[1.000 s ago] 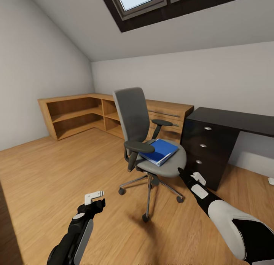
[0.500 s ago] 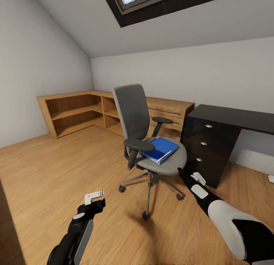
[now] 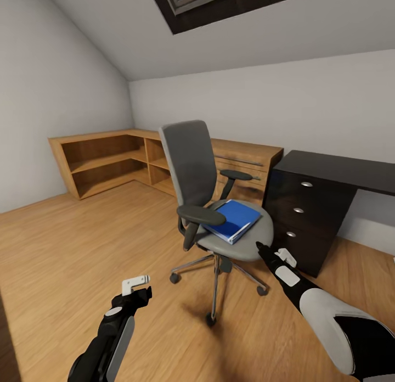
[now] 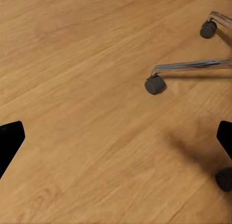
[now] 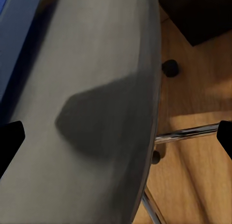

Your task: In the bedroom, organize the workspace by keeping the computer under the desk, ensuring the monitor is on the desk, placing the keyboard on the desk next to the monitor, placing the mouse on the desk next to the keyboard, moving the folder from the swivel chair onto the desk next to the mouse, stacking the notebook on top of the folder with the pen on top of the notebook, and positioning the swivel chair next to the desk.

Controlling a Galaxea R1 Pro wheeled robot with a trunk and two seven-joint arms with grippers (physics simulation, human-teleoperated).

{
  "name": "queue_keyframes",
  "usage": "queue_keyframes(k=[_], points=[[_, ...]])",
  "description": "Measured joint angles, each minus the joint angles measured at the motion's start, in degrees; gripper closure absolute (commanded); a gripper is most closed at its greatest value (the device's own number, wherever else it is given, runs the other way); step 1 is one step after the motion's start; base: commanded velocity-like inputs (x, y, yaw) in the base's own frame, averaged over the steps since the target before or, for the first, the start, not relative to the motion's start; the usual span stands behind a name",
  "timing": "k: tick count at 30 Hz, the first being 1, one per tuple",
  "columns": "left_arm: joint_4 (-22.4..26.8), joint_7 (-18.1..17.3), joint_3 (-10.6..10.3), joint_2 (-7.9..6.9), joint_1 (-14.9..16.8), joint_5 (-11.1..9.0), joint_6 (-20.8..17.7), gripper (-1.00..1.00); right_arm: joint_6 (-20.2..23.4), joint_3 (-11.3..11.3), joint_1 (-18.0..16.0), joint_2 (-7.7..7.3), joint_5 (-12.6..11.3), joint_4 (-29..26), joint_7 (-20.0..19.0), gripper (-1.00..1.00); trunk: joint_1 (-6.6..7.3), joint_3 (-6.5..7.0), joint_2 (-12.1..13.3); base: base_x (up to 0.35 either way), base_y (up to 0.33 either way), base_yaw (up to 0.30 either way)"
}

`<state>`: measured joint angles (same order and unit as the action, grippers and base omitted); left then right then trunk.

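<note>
There, the folder [image 3: 237,220] lay flat on the grey seat of the swivel chair [image 3: 193,162], its blue edge also showing along the seat in the right wrist view [image 5: 14,45]. The chair stood on the wooden floor [image 3: 66,245] just beside the drawer unit of the black table [image 3: 329,168], its chrome base and castors [image 4: 154,84] spread beneath it. The right end effector [image 3: 262,251] hovered at the seat's front rim, near the folder but not touching it, its fingers [image 5: 10,139] spread wide apart with nothing between them. The left end effector [image 3: 144,283] hung low over the bare floor, well apart from the chair, its fingers [image 4: 9,139] likewise parted and empty. Behind the chair, low light-wood shelves [image 3: 104,162] ran along the walls, their open compartments bare.
</note>
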<state>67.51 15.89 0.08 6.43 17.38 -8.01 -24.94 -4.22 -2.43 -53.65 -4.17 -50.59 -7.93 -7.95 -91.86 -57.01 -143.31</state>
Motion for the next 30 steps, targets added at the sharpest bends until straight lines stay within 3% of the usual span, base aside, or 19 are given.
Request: queue_keyframes(k=[10,14,15,20,30], points=[[0.0,0.0,0.0,0.03,0.0,0.0,0.0,-1.0,0.0,0.1,0.0,0.08,0.3,-0.1,0.0,-1.0,0.01,0.0,0.0,0.047,0.009,0.0],[0.0,0.0,0.0,-0.01,0.0,0.0,0.0,-1.0,0.0,-0.1,0.0,0.1,0.4,-0.1,-0.1,-1.0,0.03,0.0,0.0,0.247,0.088,0.0],[0.0,0.0,0.0,-0.03,0.0,0.0,0.0,-1.0,-0.1,-1.0,0.0,0.06,0.6,-0.1,0.1,-1.0,0.04,0.0,0.0,0.29,0.102,0.0],[0.0,0.0,0.0,-0.02,0.0,0.0,0.0,-1.0,0.0,0.0,0.0,0.21,0.4,-0.1,-0.1,-1.0,0.03,0.01,0.0,0.269,0.034,0.0],[0.0,0.0,0.0,0.03,0.0,0.0,0.0,-1.0,0.0,-0.5,0.0,0.19,0.5,-0.1,0.0,-1.0,0.03,0.0,0.0,0.241,0.048,0.0]])
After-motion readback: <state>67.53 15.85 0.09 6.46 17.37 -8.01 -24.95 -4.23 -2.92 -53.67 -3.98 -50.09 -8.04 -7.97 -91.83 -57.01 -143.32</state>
